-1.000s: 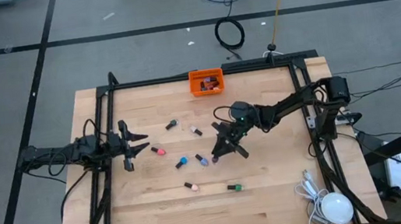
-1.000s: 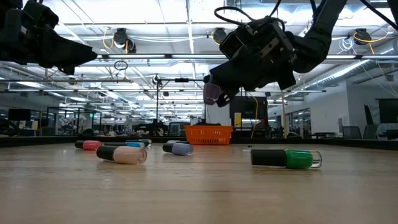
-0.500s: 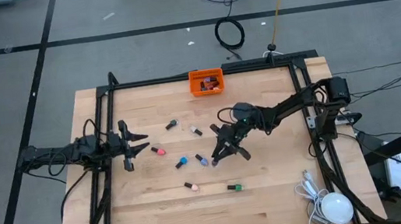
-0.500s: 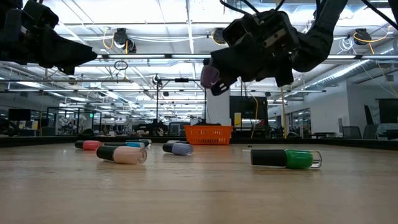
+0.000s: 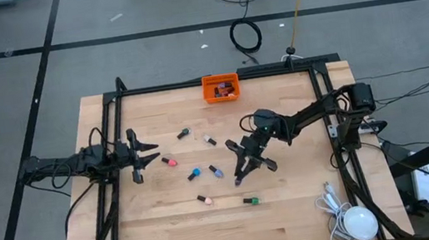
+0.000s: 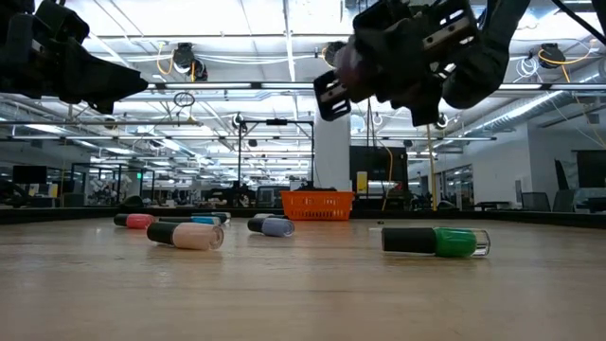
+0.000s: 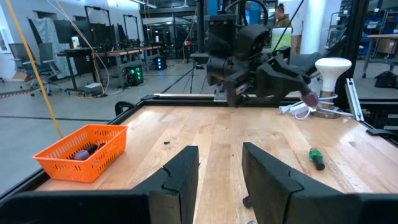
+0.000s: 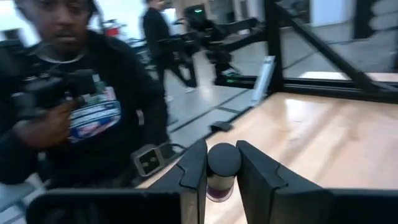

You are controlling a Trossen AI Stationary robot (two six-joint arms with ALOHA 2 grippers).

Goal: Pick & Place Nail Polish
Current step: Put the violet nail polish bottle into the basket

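My right gripper [image 5: 238, 177] is high over the table's middle, shut on a purple nail polish bottle [image 8: 222, 173] with a dark cap. The bottle also shows in the low view [image 6: 347, 61] and the left wrist view [image 7: 309, 98]. Several other bottles lie on their sides on the wood: dark [image 5: 183, 133], pale pink [image 5: 210, 140], red [image 5: 170, 161], blue [image 5: 194, 174], lilac [image 5: 215, 171], peach [image 5: 204, 199] and green [image 5: 250, 201]. The orange bin [image 5: 220, 88] stands at the far edge. My left gripper [image 5: 150, 152] waits open at the left, holding nothing. My right gripper pinches the purple bottle between its two fingers, which lie on opposite sides of the dark cap [image 8: 222, 159] and the top of the purple body [image 8: 217, 186]. The fingers slant toward the table's near left. The bottle is lifted well clear of the table.
A white lamp [image 5: 358, 222] and its cable lie at the near right corner. Black frame rails [image 5: 217, 78] run along the table's edges. The bin holds a few bottles [image 7: 81, 153]. A person [image 8: 81, 112] with a dark handheld device stands beyond the table.
My right gripper has risen with the purple bottle and shifted slightly toward the near edge, tipping up as it rose. The bottle stays between the fingers. The bottles on the table have not moved.
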